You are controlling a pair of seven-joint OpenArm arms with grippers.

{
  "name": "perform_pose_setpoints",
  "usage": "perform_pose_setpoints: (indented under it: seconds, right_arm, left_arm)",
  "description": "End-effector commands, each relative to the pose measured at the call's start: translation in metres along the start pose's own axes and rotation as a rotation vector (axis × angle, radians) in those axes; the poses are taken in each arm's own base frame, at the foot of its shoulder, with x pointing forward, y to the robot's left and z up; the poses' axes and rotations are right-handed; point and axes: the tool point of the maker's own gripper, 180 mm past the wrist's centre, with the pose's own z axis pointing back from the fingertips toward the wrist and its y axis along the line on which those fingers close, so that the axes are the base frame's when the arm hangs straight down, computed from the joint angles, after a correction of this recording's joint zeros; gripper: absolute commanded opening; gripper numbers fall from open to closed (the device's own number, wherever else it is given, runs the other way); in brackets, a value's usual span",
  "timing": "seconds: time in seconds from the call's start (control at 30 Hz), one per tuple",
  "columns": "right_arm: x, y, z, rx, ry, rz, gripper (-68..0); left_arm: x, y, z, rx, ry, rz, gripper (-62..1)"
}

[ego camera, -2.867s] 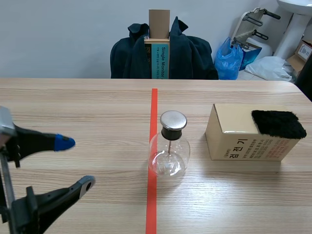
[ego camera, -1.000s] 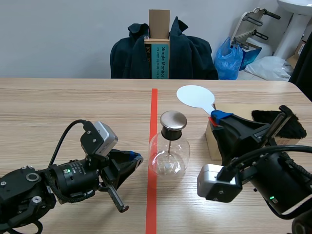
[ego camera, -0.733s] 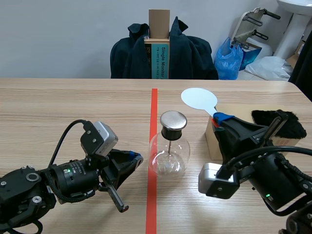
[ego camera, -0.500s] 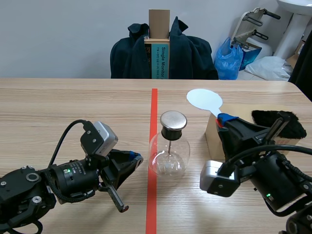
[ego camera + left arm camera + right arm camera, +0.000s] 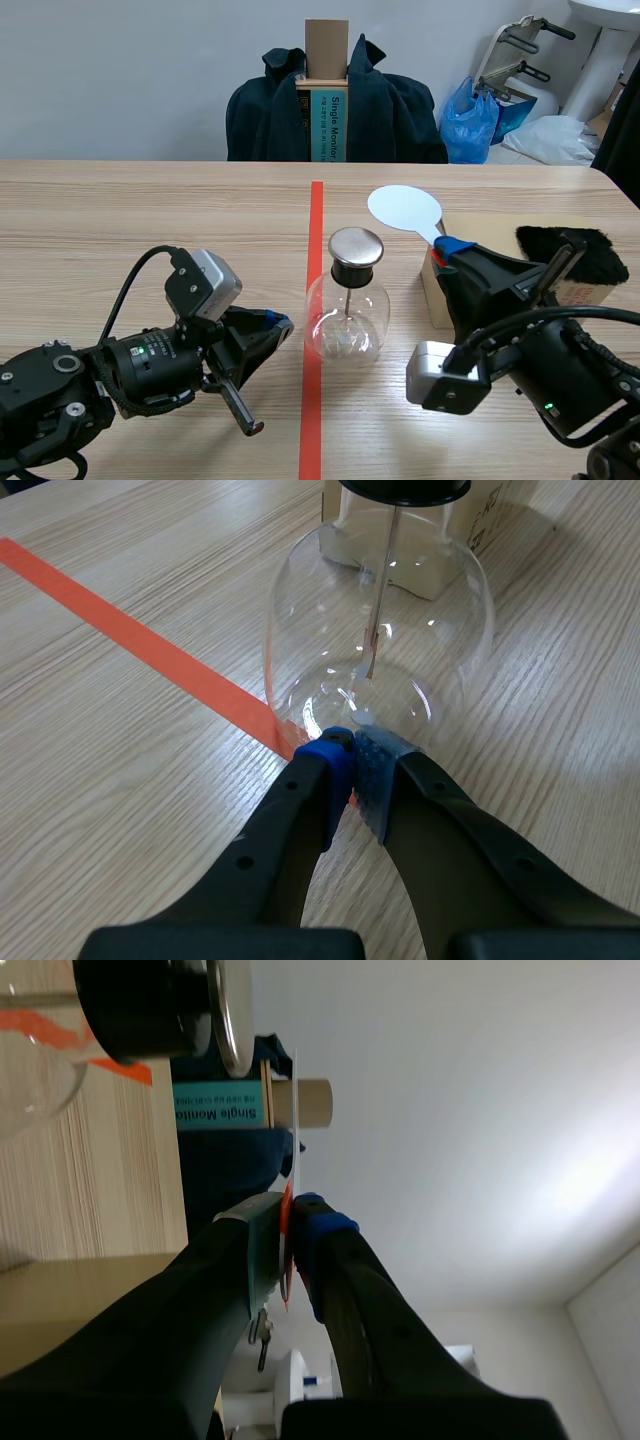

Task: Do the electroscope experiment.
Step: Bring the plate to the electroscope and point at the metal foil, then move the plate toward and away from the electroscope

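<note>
The electroscope, a clear glass flask (image 5: 346,318) with a round metal cap (image 5: 356,245) and a thin rod inside, stands on the red tape line. My left gripper (image 5: 278,322) hangs low over the table to the flask's left. It is shut on nothing, and in the left wrist view the left gripper (image 5: 350,748) has its blue pads meeting right at the foot of the flask (image 5: 380,620). My right gripper (image 5: 452,244) is shut on the red handle of a white disc paddle (image 5: 404,210), which is held just right of and above the cap. In the right wrist view the paddle (image 5: 296,1110) shows edge-on ahead of the right gripper (image 5: 290,1205).
A tan cardboard box (image 5: 430,290) stands right of the flask, mostly hidden by my right arm. A black fur pad (image 5: 600,250) lies on top of it. Beyond the table's far edge stands a chair draped with a dark jacket (image 5: 385,110).
The right gripper swung the white disc to the right and then back left toward the flask's cap. The left arm has come down and across, and its gripper has shut.
</note>
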Motion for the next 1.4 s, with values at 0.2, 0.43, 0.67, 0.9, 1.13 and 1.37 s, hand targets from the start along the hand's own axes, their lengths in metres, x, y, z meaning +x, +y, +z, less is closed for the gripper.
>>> perform_pose_setpoints:
  seconds: [0.2,0.43,0.67,0.9,1.13,1.37]
  right_arm:
    - [0.014,-0.009,-0.001,-0.026,-0.112,0.028,-66.7]
    - [0.030,-0.008,0.002,-0.025,-0.198,0.030,-66.7]
    - [0.040,-0.007,0.004,-0.019,-0.258,0.035,-66.7]
    - [0.041,-0.007,0.004,-0.018,-0.263,0.035,-66.7]
    - [0.030,-0.007,0.002,-0.018,-0.197,0.033,-66.7]
    - [0.001,-0.006,0.000,-0.015,-0.033,0.027,-66.7]
  left_arm:
    - [0.019,0.004,-0.005,0.003,-0.059,-0.009,-58.3]
    - [0.019,0.004,-0.005,0.003,-0.059,-0.009,-58.3]
    - [0.019,0.004,-0.005,0.003,-0.059,-0.009,-58.3]
    - [0.019,0.004,-0.005,0.003,-0.062,-0.009,-58.3]
    - [0.019,0.004,-0.005,0.003,-0.062,-0.008,-58.3]
    - [0.019,0.004,-0.005,0.003,-0.062,-0.008,-58.3]
